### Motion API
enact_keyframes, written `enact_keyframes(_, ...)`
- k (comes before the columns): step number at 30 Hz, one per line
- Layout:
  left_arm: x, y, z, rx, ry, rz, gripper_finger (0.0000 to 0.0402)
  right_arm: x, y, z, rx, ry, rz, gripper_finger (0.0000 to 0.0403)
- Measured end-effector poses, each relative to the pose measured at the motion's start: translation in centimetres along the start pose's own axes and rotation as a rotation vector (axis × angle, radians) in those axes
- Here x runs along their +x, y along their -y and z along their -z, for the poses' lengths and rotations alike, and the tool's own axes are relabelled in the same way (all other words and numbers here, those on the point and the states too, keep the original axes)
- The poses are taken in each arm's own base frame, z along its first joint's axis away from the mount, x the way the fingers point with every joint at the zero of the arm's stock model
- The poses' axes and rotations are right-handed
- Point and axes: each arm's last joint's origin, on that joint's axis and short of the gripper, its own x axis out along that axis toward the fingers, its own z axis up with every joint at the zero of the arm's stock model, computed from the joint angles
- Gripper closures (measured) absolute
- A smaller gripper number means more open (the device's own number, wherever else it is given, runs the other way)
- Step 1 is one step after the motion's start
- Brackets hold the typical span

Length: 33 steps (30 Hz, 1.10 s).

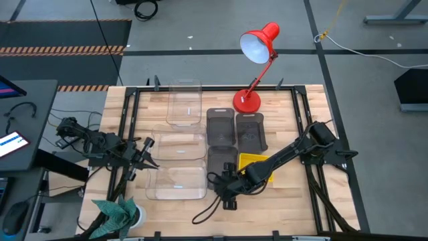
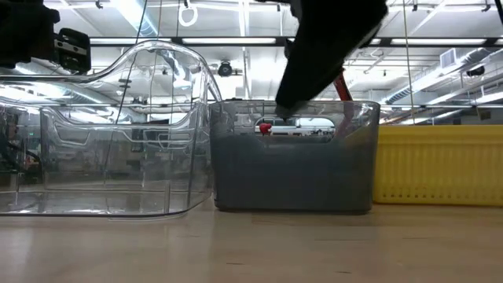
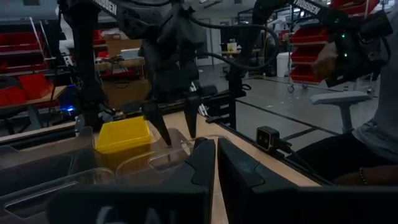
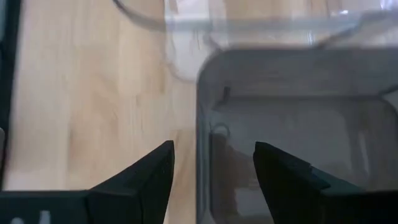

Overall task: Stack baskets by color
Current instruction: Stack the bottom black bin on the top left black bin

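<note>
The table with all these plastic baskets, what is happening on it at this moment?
Two robot arms are sorting baskets by color. The right claw is open and straddles one wall of a dark grey basket at the table's front middle, beside a yellow basket. The left claw is shut and waits next to the clear baskets on the left. Two more grey baskets lie near the red lamp. Nothing is lifted yet.

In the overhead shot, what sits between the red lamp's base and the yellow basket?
In the high view, a dark grey basket lies between the lamp base and the yellow basket; a second grey one sits beside it.
</note>
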Motion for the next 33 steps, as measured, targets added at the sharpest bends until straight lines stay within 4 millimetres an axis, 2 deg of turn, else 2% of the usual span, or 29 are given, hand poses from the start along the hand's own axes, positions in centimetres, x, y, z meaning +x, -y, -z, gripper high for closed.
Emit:
enact_keyframes(9, 0.1, 0.0, 0.0, 0.0, -0.001, 0.0, 0.0366, 3.0, -0.6, 1.3, -0.059, -0.057, 0.037, 0.0204)
enact_keyframes(16, 0.1, 0.0, 0.0, 0.0, -0.001, 0.0, 0.0373, 3.9, -0.2, 1.5, -0.055, -0.069, 0.043, 0.0232)
enact_keyframes(25, 0.1, 0.0, -0.1, 0.0, 0.006, -0.001, 0.0365, 4.0, 0.2, 1.3, -0.05, -0.093, 0.018, 0.0311)
enact_keyframes(31, 0.1, 0.0, -0.1, 0.0, 0.006, -0.001, 0.0373, 4.0, 0.5, 1.3, -0.014, -0.121, -0.026, 0.0388)
enact_keyframes(33, 0.1, 0.0, -0.1, 0.0, 0.006, -0.001, 0.0376, 4.0, 0.5, 1.3, -0.012, -0.128, -0.04, 0.0394)
